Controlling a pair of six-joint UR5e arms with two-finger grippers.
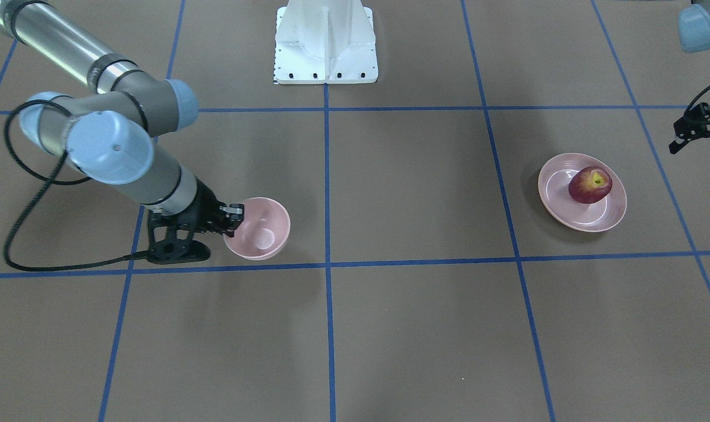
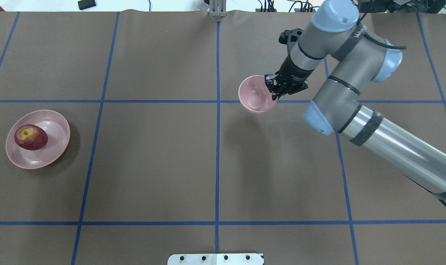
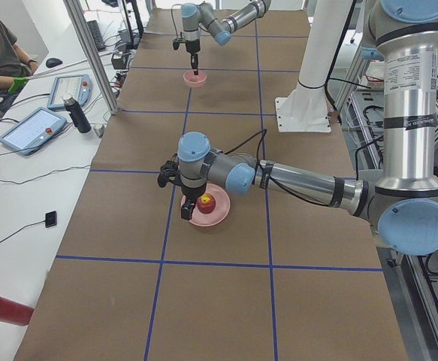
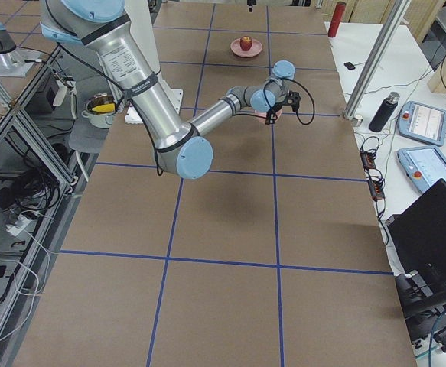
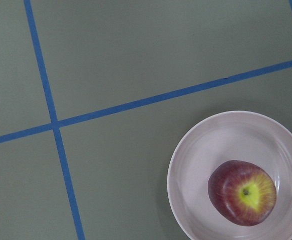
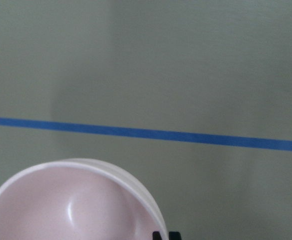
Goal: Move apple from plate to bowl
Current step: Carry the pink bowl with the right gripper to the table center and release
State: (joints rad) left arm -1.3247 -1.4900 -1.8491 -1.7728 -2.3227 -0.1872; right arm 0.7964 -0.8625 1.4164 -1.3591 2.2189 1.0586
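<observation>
The dark red apple (image 1: pixel 590 184) lies on the shallow pink plate (image 1: pixel 610 214) at the table's left end. It also shows in the left wrist view (image 5: pixel 242 192) on the plate (image 5: pixel 196 160). My left gripper (image 1: pixel 699 151) hangs open and empty beside the plate, apart from the apple. My right gripper (image 2: pixel 275 91) is shut on the rim of the small deep pink bowl (image 2: pixel 254 94) and holds it tilted, far from the plate. In the right wrist view the bowl (image 6: pixel 70 200) fills the lower left, with the fingertips (image 6: pixel 157 235) at its rim.
The brown table is marked with blue tape lines (image 2: pixel 217 147). The robot's white base (image 1: pixel 326 44) stands at the middle of the robot's side. A wide stretch of table (image 2: pixel 153 129) lies between bowl and plate. Tablets and a bottle (image 3: pixel 76 114) sit on a side bench.
</observation>
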